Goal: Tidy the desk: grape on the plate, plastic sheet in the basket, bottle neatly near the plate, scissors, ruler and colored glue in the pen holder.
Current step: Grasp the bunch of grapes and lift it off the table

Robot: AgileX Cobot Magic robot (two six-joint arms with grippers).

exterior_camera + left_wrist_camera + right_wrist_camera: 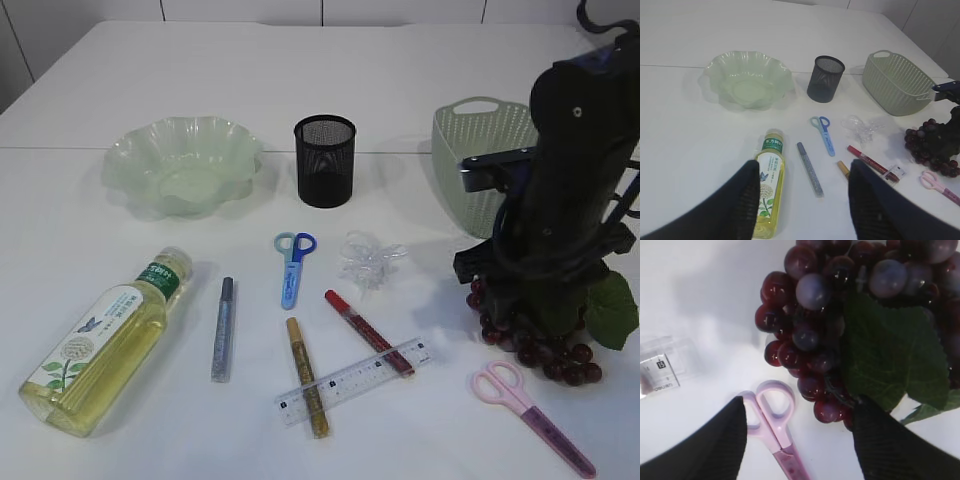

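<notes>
The dark red grape [540, 350] bunch with its green leaf lies at the right. My right gripper [800, 407] hangs open low over its near edge and the pink scissors [775, 420]; its right finger overlaps the leaf. My left gripper [804, 167] is open and empty, high above the bottle [768, 187] and silver glue [810, 169]. Blue scissors [293, 265], the crumpled plastic sheet [370, 260], red glue [368, 332], gold glue [307, 375] and the clear ruler [350, 380] lie mid-table. The left gripper is out of the exterior view.
The pale green wavy plate [130, 150] sits back left, the black mesh pen holder [325, 160] back centre, and the green basket [470, 150] back right, just behind the right arm. The bottle [100, 340] lies on its side at front left.
</notes>
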